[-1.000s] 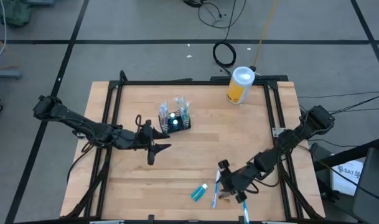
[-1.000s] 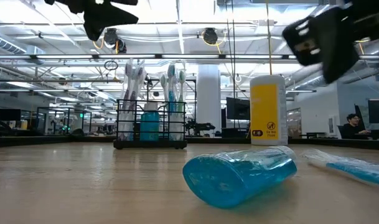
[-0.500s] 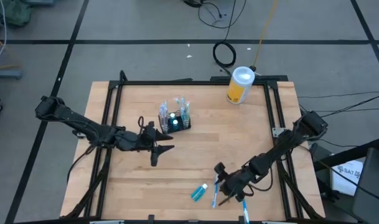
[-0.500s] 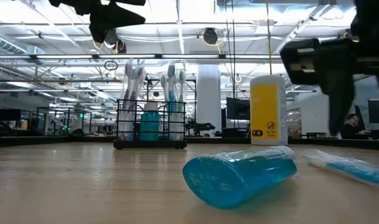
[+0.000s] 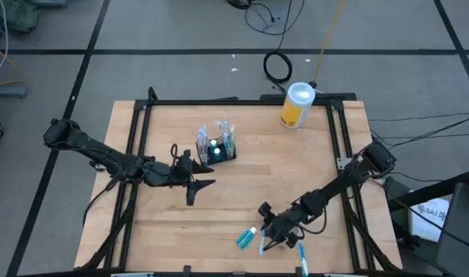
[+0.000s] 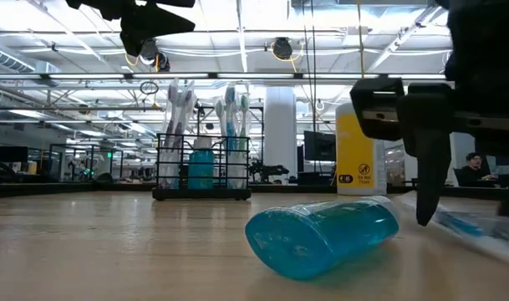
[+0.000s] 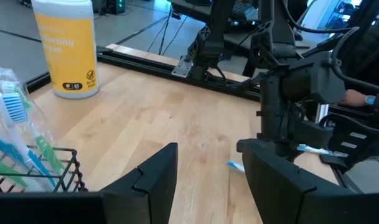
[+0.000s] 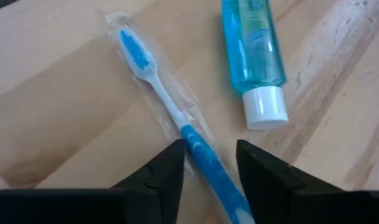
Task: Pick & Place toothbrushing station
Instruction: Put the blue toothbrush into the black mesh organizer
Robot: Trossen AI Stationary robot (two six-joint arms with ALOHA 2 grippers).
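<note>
We take the caddy [image 5: 216, 148] as landmark. Just beside it, on the left arm's side, the left gripper [image 5: 201, 183] hangs above the table [image 5: 242, 188]. Between the caddy and the yellow canister [image 5: 297, 105] we find bare wood. Toward the near edge, well apart, a teal tube [image 5: 246, 238], a wrapped toothbrush [image 8: 177, 118] and the right gripper [image 5: 266, 243] crowd together.
</note>
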